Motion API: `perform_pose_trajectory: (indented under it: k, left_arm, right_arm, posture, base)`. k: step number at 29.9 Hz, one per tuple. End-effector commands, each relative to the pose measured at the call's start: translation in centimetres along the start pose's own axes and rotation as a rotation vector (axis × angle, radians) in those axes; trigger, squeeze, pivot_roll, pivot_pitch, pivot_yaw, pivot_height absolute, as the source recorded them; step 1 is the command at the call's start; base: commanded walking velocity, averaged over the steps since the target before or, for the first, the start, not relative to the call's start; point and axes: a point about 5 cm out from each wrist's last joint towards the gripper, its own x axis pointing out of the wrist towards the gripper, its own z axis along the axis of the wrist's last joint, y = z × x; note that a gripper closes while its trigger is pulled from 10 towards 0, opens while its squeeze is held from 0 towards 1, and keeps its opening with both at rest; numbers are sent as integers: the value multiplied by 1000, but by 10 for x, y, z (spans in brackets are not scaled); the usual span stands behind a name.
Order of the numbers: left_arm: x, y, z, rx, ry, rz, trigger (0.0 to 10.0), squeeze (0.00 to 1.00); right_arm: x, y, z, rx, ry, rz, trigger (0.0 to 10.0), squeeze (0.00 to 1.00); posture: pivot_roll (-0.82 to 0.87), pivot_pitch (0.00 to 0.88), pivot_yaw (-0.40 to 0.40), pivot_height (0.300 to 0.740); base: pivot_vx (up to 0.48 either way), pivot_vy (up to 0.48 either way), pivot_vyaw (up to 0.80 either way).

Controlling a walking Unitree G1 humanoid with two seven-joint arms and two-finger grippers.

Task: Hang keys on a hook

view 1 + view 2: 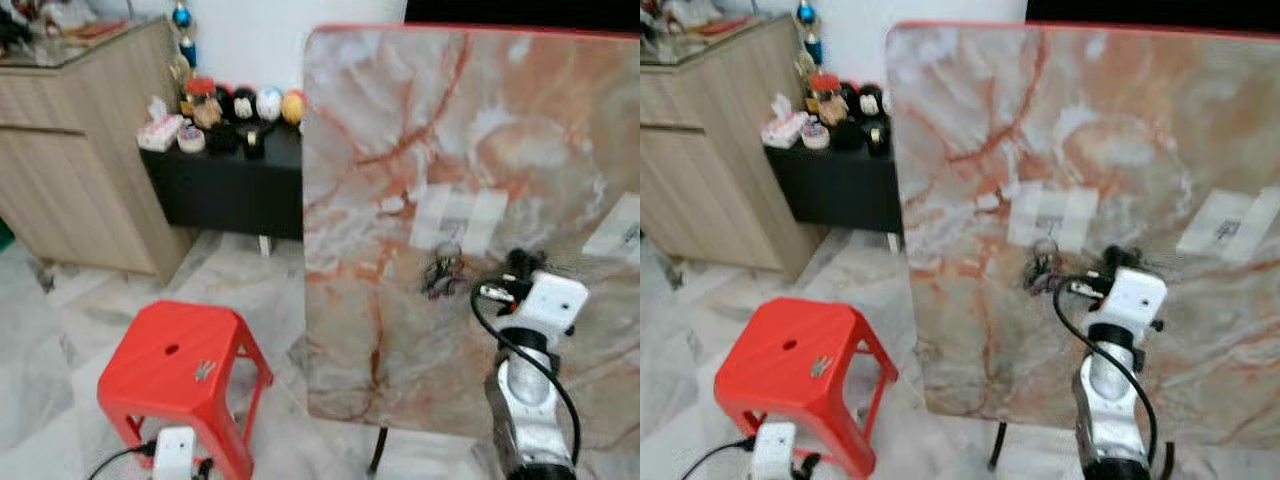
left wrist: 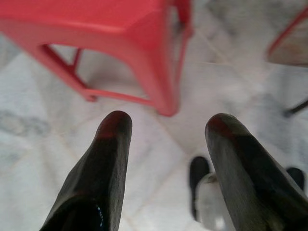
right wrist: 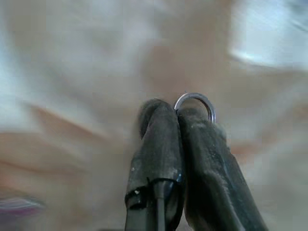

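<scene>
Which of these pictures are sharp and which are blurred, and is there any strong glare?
Left eye view: evenly lit, slightly soft, no strong glare; the keys at the marble board are small and unclear. Right wrist view: the right gripper and the key ring are sharp, the background fully blurred. Left wrist view: the left gripper is soft, the red stool somewhat blurred.

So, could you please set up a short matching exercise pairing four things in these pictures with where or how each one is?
Things:
1. keys
2. red stool
3. left claw
4. tissue pack

Places or states:
A. on the black side table
B. open, hanging low by the stool's legs
C. held in front of the upright marble panel by the shut right claw
D. standing on the floor, left of the panel

Pairs: 1-C, 2-D, 3-B, 4-A
</scene>
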Motion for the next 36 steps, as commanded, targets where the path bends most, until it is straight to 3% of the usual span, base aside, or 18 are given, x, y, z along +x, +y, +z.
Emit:
perform_pose_trajectory:
  k: [1, 14, 26, 36]
  left_arm:
    - [-1, 6, -3, 15, 12, 10, 10000, 0]
    - [-1, 5, -3, 18, 12, 8, 10000, 0]
    - [-1, 5, -2, 18, 8, 10, 10000, 0]
    - [-1, 6, -2, 19, 9, 11, 10000, 0]
  right_arm:
    - [1, -5, 8, -2, -28, -39, 10000, 0]
    - [-6, -14, 17, -42, -51, -101, 10000, 0]
    - [18, -28, 36, -76, -106, -182, 10000, 0]
    - [27, -30, 38, -45, -95, -191, 10000, 0]
  posture:
    - [12, 0, -21, 740]
    - [10, 0, -22, 740]
    - [7, 0, -19, 740]
    - [6, 0, -15, 740]
  base:
    - [0, 0, 0]
    - [0, 0, 0]
    - [0, 0, 0]
    - [0, 0, 0]
